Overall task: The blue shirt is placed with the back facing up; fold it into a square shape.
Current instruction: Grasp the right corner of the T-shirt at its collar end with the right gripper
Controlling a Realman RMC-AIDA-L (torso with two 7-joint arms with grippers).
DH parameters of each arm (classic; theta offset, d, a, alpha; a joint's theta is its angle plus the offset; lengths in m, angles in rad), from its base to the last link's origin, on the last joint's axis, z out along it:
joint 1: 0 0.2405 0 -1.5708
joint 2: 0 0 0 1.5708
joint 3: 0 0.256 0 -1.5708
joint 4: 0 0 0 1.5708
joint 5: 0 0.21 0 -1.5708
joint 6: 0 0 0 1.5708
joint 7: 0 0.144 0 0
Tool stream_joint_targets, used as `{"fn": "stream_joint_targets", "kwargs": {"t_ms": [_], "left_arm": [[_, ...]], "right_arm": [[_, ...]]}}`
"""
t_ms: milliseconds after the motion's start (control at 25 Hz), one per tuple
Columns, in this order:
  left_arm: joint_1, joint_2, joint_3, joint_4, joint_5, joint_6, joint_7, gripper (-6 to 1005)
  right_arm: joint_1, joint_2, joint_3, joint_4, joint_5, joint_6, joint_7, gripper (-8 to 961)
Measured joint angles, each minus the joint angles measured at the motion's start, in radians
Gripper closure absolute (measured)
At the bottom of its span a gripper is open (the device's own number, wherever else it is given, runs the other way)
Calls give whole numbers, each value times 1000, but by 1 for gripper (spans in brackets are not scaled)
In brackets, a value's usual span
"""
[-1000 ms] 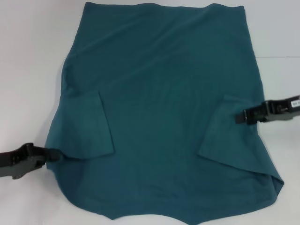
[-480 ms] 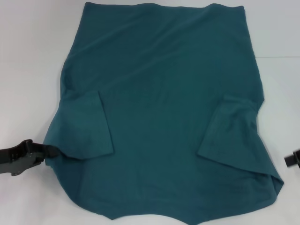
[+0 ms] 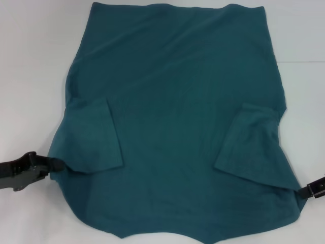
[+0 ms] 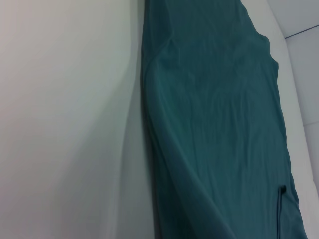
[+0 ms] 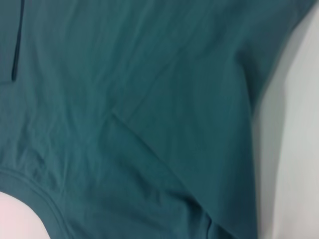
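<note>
The blue shirt (image 3: pixel 172 101) lies flat on the white table (image 3: pixel 30 61), hem at the far side and neck end near me. Both short sleeves are folded inward onto the body, one at the left (image 3: pixel 94 137) and one at the right (image 3: pixel 254 145). My left gripper (image 3: pixel 57 165) sits low at the shirt's left edge, touching the cloth by the folded sleeve. My right gripper (image 3: pixel 303 192) is at the shirt's near right corner, mostly cut off by the frame edge. The shirt also shows in the left wrist view (image 4: pixel 219 124) and the right wrist view (image 5: pixel 149 99).
White table surface (image 3: pixel 304 30) shows on both sides of the shirt and beyond it. A thin seam line (image 3: pixel 302 62) runs across the table at the right. The shirt's near edge runs out of the head view at the bottom.
My right gripper left the folded right sleeve, drew out to the right, then came back in at the shirt's near right corner. My left gripper shifted slightly. The shirt has not moved.
</note>
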Motion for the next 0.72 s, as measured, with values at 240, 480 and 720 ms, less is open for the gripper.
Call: {"fn": "stream_joint_targets", "kwargs": {"t_ms": [240,480,720], "left_arm": [[0,0,0,0,1,0,0,961],[0,0,-4,-2,0,-1,0,960],[0,0,-4,-2,0,-1,-1,960]], "right_arm": [[-1,12,-9,6,-1,24,-4,419],[-2,21,-25,8,-2,38,2,418],[7,40,-43,10,-2,55,5,419]]}}
